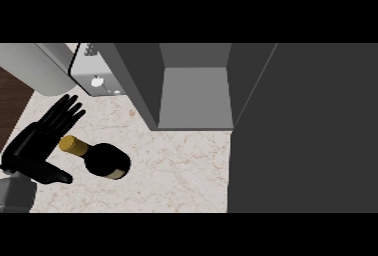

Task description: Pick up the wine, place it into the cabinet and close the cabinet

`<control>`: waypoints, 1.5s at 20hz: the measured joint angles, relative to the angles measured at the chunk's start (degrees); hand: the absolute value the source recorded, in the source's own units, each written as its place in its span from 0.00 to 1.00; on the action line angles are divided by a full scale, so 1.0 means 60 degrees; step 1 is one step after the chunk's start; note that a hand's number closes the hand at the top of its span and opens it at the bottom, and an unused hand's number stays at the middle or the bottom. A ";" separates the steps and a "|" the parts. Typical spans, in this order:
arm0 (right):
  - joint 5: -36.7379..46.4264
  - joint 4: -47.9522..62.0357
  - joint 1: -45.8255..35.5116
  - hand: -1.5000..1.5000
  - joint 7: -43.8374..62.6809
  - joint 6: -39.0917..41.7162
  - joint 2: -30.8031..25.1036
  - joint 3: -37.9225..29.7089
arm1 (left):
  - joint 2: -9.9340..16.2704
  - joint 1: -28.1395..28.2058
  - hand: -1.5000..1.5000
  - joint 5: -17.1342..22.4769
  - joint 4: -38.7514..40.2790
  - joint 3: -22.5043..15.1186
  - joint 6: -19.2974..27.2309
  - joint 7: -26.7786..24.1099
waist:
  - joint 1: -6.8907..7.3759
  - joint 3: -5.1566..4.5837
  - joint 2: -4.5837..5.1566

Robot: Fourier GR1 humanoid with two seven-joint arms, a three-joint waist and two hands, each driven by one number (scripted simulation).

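The left hand [37,145] is closest, just left of the wine bottle [100,157]. Its fingers are straight and close together, and it holds nothing. The thumb sticks out under the bottle's neck, so it looks ready to grab. The bottle stands on the worktop [177,170], not picked up yet. Up and to the right of the bottle, the cabinet [193,97] stands open, waiting for it. The right hand is not seen.
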 measured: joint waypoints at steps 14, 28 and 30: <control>0.0371 -0.0071 -0.0356 0.00 0.0304 -0.0311 0.0178 0.0305 | 0.0072 -0.0829 0.00 -0.1793 0.3562 -0.0280 -0.0541 -0.2760 | -0.0024 -0.0005 0.0007; 0.0240 0.0032 -0.0067 0.00 -0.0079 0.0087 0.0054 -0.0067 | -0.0120 -0.1772 0.00 -0.3201 0.6465 -0.0760 0.0270 -0.4830 | -0.0045 -0.0007 0.0013; 0.0253 -0.0043 -0.0061 0.00 0.0011 0.0068 0.0072 -0.0011 | -0.0209 -0.2020 0.00 -0.3131 0.6750 -0.0699 0.0333 -0.4777 | -0.0045 -0.0005 0.0014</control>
